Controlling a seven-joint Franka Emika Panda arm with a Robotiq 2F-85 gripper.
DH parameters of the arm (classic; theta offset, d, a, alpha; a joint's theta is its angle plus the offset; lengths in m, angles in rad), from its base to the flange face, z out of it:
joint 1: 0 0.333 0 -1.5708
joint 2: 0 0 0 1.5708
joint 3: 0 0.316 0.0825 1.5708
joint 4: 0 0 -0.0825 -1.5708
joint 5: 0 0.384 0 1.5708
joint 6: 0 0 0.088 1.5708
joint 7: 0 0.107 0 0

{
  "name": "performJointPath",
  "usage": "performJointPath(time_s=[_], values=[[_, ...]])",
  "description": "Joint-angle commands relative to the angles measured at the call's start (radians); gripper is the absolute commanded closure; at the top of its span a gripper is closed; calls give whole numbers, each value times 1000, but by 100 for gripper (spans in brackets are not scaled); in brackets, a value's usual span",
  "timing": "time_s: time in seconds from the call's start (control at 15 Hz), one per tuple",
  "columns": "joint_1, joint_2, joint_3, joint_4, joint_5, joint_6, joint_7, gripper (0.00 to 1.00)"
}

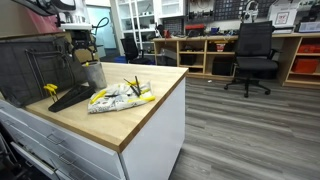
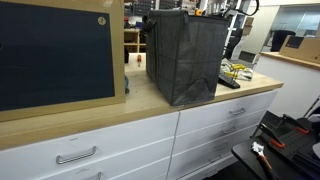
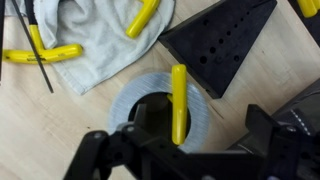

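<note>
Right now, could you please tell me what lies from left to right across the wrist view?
From the left: yellow-handled tool → round grey container with a yellow handle standing in it → black perforated block.

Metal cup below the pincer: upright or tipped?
Upright. The wrist view looks straight down into the round mouth of the metal cup, a yellow-handled tool leaning inside; in an exterior view it stands on the counter.
</note>
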Motion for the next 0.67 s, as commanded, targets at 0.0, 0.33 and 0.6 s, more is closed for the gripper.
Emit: performJointPath(time_s=[0.0, 0.33, 0.6], values=[[-2, 9, 3, 16, -18, 0, -39, 21], [-9, 9, 2, 10, -12, 2, -72, 58], [-16, 8, 0, 7, -7, 5, -84, 88]])
